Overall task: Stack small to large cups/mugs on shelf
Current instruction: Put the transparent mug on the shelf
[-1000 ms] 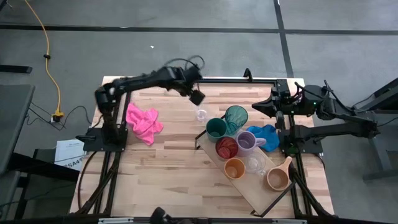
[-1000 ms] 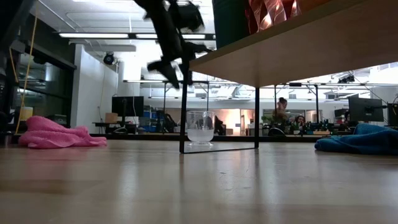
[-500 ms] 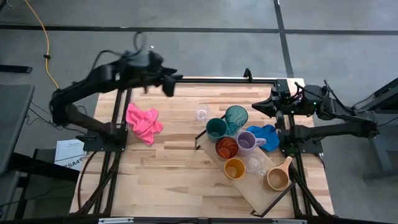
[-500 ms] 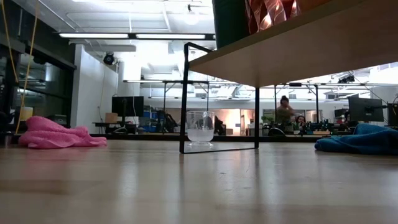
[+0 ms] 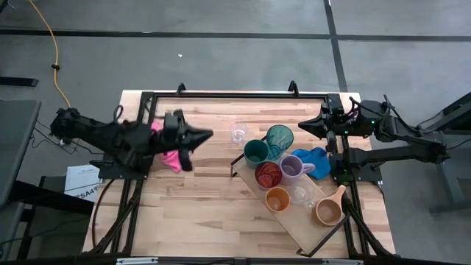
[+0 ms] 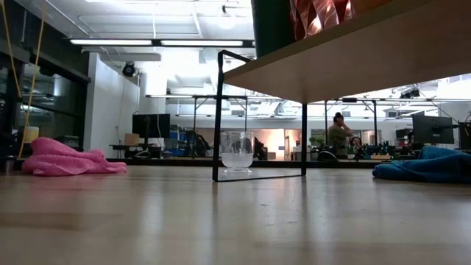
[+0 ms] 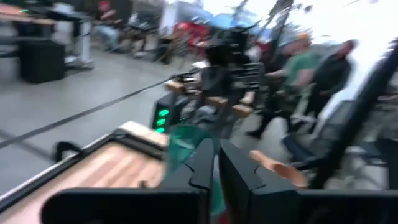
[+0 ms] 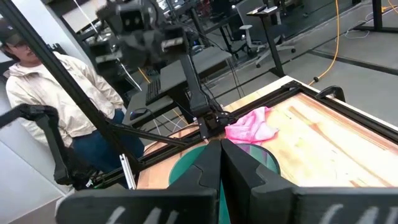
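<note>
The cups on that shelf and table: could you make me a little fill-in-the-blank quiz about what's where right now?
1. The small clear glass stands on the ____, not on the shelf.
2. The left gripper is empty, its fingers ____.
3. The cloth under the left arm is ____.
4. The tan mug stands at the shelf's end nearest the ____ arm.

Missing words: table; shut; pink; right

Probably a robotics lab: desks, monitors, strip lights.
</note>
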`<act>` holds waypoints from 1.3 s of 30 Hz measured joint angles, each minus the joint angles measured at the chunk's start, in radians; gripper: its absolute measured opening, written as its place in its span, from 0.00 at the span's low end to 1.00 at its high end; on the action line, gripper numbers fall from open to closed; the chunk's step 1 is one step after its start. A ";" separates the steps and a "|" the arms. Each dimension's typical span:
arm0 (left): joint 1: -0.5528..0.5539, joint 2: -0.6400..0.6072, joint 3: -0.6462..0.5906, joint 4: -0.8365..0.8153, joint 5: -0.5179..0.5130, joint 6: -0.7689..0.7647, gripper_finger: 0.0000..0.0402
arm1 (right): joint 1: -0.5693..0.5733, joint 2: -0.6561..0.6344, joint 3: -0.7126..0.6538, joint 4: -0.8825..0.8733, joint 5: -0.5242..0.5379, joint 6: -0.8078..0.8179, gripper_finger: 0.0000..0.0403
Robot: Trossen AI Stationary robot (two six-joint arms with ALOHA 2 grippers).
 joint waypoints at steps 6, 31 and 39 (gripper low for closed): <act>-0.090 -0.067 -0.143 0.216 0.025 0.041 0.01 | 0.000 0.000 0.000 0.001 0.000 -0.026 0.00; -0.102 -0.289 -0.195 0.150 0.164 0.134 0.00 | 0.000 0.002 0.000 0.001 0.015 -0.027 0.00; -0.102 -0.287 -0.195 0.141 0.137 0.130 0.00 | -0.011 0.038 0.000 0.058 0.158 0.143 0.00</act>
